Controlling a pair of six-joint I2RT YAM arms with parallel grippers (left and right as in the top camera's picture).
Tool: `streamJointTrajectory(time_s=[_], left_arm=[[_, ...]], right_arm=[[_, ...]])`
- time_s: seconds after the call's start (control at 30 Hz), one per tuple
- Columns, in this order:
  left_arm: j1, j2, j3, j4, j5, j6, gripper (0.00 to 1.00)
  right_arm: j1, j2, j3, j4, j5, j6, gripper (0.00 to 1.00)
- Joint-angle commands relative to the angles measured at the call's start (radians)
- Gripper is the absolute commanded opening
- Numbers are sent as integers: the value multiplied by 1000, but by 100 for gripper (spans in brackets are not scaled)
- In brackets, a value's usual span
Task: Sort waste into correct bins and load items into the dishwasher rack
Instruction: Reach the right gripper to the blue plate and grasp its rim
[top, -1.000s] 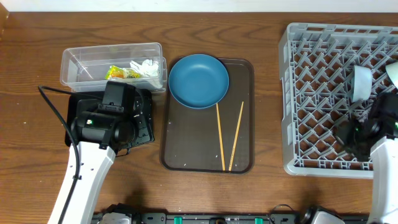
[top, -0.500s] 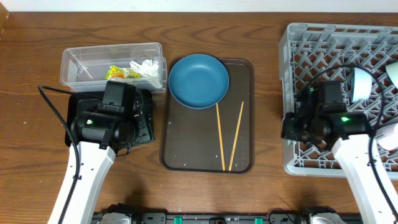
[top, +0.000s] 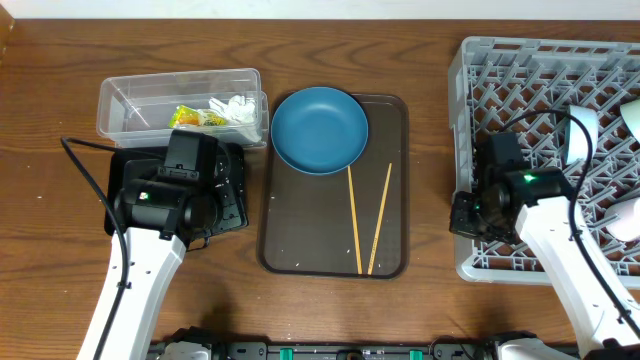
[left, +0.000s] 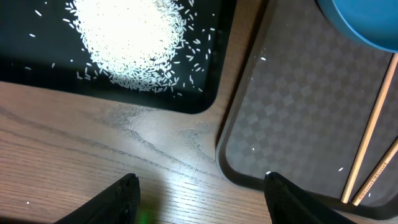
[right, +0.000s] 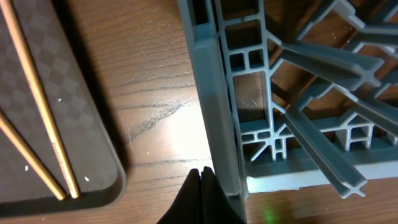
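Observation:
The blue dish (top: 320, 130) sits at the far end of the brown serving tray (top: 300, 240), with two wooden chopsticks (top: 367, 218) beside it, also seen in the right wrist view (right: 34, 99). The clear tub (top: 130, 100) holds the yellow-green wrapper (top: 188, 117) and white tissue (top: 232, 108). The heap of rice (left: 134, 37) lies in the black tray (left: 37, 71). My left gripper (left: 199, 196) is open over bare wood beside that tray. My right gripper (right: 202, 180) is shut and empty at the grey rack's (top: 470, 150) left wall (right: 211, 112). Bowls (top: 580, 135) stand in the rack.
The rack's left wall (right: 214, 143) is right against my right fingers. The serving tray's corner (left: 233, 168) lies just right of my left gripper. A strip of bare wood (top: 432, 180) separates serving tray and rack.
My right arm has swung left from the rack's right side to its left wall near the front corner. The left arm has not moved.

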Motion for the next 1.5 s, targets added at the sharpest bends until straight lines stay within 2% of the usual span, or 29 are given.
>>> streamJointTrajectory(time_s=[0.0, 0.3, 0.43, 0.5, 0.57, 0.6, 0.73, 0.8, 0.93, 1.07, 1.27, 1.4, 1.47], left_arm=[[6, 6, 5, -3, -19, 5, 67], [6, 6, 5, -3, -19, 5, 67], [6, 6, 5, -3, -19, 5, 67], [6, 6, 5, -3, -19, 5, 67], [6, 6, 5, -3, -19, 5, 67], [6, 6, 5, -3, -19, 5, 67], [6, 6, 5, -3, -19, 5, 67], [6, 6, 5, -3, -19, 5, 67], [6, 6, 5, 0, -19, 5, 67], [6, 6, 5, 1, -19, 5, 67], [6, 6, 5, 1, -19, 5, 67], [6, 6, 5, 1, -19, 5, 67], [6, 6, 5, 1, -19, 5, 67]], right_arm=[[5, 7, 1, -11, 78, 51, 1], [5, 7, 1, 1, 77, 61, 1], [15, 7, 1, 67, 28, 31, 1], [27, 7, 1, 139, -24, -18, 5], [52, 7, 2, 243, -91, -51, 14], [67, 7, 2, 298, -113, -55, 19], [124, 14, 7, 443, -177, -54, 29], [148, 35, 34, 451, -215, -43, 32], [187, 98, 135, 417, -216, -60, 49], [212, 193, 297, 359, -191, -62, 56], [220, 407, 530, 250, -169, -62, 52], [222, 531, 610, 244, -152, -42, 39], [232, 584, 627, 246, -83, 10, 30]])
